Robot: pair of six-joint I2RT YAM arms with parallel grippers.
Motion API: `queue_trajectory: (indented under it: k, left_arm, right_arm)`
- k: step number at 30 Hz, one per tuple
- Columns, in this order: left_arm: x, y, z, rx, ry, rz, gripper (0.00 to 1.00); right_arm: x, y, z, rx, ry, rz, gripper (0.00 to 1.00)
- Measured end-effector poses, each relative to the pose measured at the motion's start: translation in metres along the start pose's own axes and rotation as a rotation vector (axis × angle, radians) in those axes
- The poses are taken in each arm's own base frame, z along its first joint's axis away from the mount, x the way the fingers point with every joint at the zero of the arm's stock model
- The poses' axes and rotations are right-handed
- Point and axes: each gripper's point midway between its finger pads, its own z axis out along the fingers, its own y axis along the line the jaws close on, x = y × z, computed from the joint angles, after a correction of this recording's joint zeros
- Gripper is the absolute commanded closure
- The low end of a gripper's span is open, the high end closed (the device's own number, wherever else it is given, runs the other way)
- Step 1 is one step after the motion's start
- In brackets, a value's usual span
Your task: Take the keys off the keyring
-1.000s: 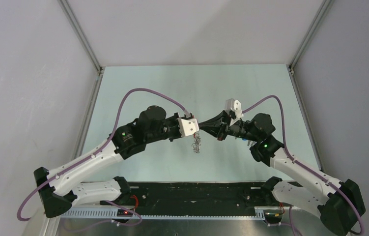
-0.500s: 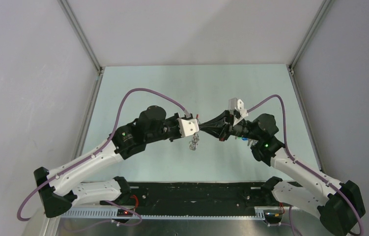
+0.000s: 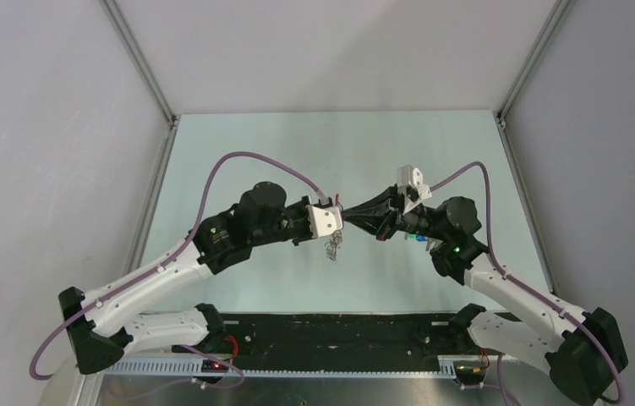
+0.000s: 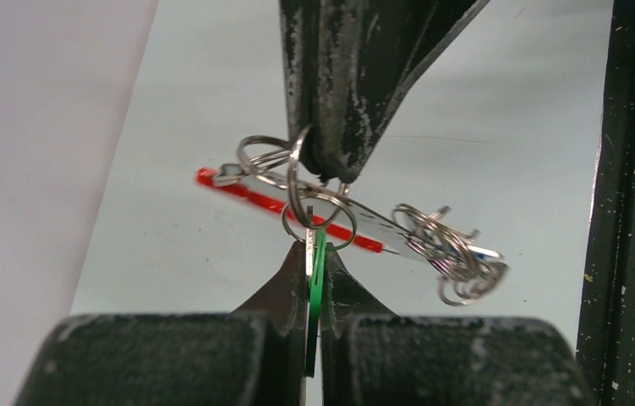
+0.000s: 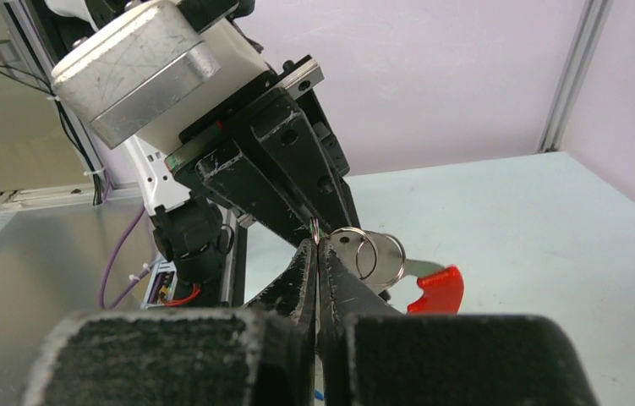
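Both grippers meet tip to tip above the middle of the table. My left gripper (image 4: 314, 247) (image 3: 336, 222) is shut on a green-headed key (image 4: 315, 292), held edge-on between its fingers. That key hangs on a small silver ring (image 4: 320, 222) of the keyring, whose red band (image 4: 250, 194) (image 5: 436, 290) runs behind. My right gripper (image 5: 317, 244) (image 3: 345, 211) is shut on a silver ring (image 5: 364, 254) of the keyring; in the left wrist view its fingers (image 4: 339, 110) come down from above. A bunch of further silver rings (image 4: 453, 254) (image 3: 331, 246) dangles below.
A small blue-headed thing (image 3: 419, 239) lies on the table under my right wrist. The pale green tabletop (image 3: 297, 152) is walled by grey panels at the back and sides. A black rail (image 3: 339, 330) runs along the near edge between the arm bases.
My right gripper moved up a little. The dangling bunch rose a little with it and shifted left.
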Motion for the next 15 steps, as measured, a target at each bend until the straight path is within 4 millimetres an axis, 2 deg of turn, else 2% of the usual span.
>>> queue_trajectory:
  k: [7,15]
  left_arm:
    - [-0.0009,-0.0017,0.0003,0.009,-0.005,-0.001,1.0]
    - [0.0001,-0.0051,0.0025,0.026,-0.006,-0.034,1.0]
  right_arm:
    - [-0.0039,0.0007,0.0019,-0.011,-0.019,0.006,1.0]
    - [0.0033,0.0088,0.0002,-0.055,0.013,0.03,1.0]
